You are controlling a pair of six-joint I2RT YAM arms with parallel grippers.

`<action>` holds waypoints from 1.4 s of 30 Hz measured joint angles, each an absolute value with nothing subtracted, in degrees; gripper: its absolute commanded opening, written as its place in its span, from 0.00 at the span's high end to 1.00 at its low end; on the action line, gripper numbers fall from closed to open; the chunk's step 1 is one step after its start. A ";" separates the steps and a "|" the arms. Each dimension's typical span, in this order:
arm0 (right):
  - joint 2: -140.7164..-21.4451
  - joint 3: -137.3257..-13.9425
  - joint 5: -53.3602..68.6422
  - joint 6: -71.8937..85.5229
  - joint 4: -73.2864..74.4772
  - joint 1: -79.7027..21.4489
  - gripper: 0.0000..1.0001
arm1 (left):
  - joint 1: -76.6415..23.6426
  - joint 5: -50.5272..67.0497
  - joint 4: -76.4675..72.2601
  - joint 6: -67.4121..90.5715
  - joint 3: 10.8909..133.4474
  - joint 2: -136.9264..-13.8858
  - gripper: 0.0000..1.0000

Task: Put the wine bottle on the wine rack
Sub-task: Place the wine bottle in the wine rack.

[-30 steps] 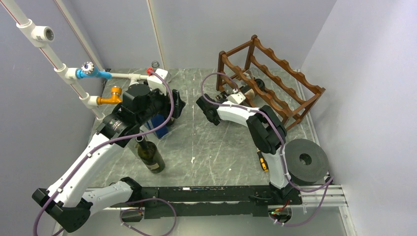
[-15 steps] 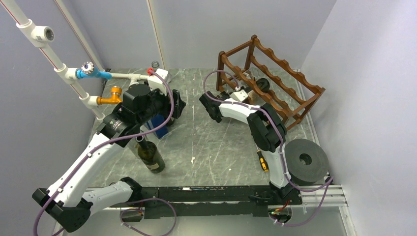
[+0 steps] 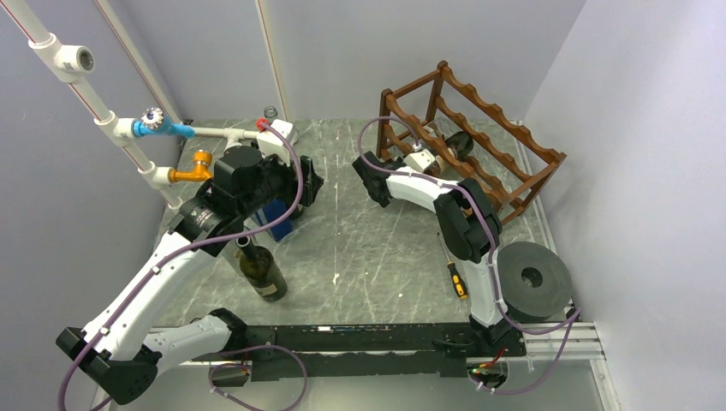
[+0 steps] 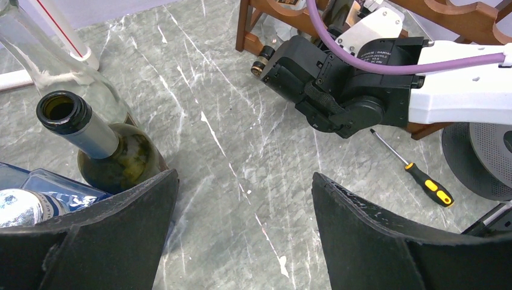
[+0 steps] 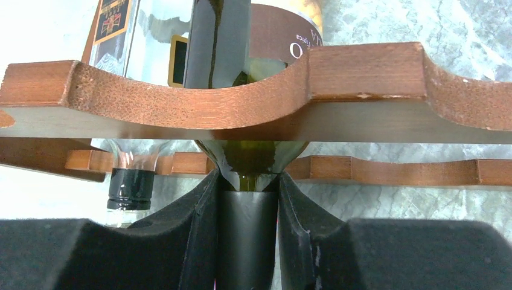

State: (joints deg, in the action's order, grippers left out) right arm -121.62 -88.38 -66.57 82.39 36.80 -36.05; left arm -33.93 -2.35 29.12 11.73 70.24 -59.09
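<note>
Dark reddish-brown wood, wavy along its scalloped rails, makes up the tiered wine rack (image 3: 495, 114). Inside its open frame, toward its left end, we find the dark green glass wine bottle (image 5: 250, 163) lying with its base deeper in the rack. One rail crosses its shoulder in the right wrist view, with the labelled body beyond; whether the bottle rests on a rail we cannot tell. The right gripper (image 5: 247, 205) is clenched on the bottle's neck at the rack's near face. Beside that bottle, also in the rack, lies a clear glass bottle with a black capsule (image 5: 129, 184).

The rack stands on the grey-green marbled tabletop (image 3: 368, 248). Nearer than the rack lie a screwdriver with a yellow-and-black handle (image 3: 456, 278) and a thick grey foam roll (image 3: 556, 274). Well to the rack's left, the left gripper (image 4: 241, 193) hangs released, fingers wide. It is above a second dark green wine bottle (image 4: 115, 157), which stands upright with an open mouth, and a blue bottle (image 4: 42, 181) just beside it.
</note>
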 measured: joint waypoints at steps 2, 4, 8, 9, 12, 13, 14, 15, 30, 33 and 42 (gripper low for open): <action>-121.64 -88.58 -66.24 81.91 36.95 -35.99 1.00 | -33.93 -2.35 29.12 11.73 70.24 -59.09 0.14; -121.67 -88.99 -65.67 81.38 37.26 -35.92 1.00 | -33.93 -2.35 29.12 11.73 70.24 -59.11 0.14; -121.71 -89.78 -64.84 80.82 38.24 -35.70 1.00 | -33.93 -2.24 29.12 11.73 70.24 -59.09 0.14; -121.84 -90.28 -64.36 80.73 38.83 -35.64 1.00 | -33.93 -2.22 29.12 11.73 70.24 -59.09 0.14; -122.30 -91.98 -63.42 80.79 40.58 -35.24 1.00 | -33.93 -2.20 29.12 11.73 70.24 -59.09 0.14; -122.48 -92.44 -63.11 80.73 40.93 -35.11 1.00 | -33.93 -2.20 29.12 11.73 70.24 -59.09 0.14; -122.80 -93.27 -62.85 80.73 41.67 -35.00 1.00 | -33.93 -2.20 29.12 11.73 70.24 -59.09 0.13; -123.00 -93.62 -62.76 80.99 42.09 -34.89 1.00 | -33.93 -2.17 29.12 11.73 70.24 -59.09 0.14; -125.82 -98.54 -63.02 85.32 51.70 -34.46 0.97 | -33.93 -1.72 29.12 11.73 70.24 -59.09 0.13; -125.82 -98.28 -62.98 83.83 50.13 -34.22 0.88 | -33.93 -1.72 29.12 11.73 70.24 -59.09 0.13; -125.82 -98.24 -63.75 80.38 48.34 -33.30 0.42 | -33.93 -1.72 29.12 11.73 70.24 -59.09 0.13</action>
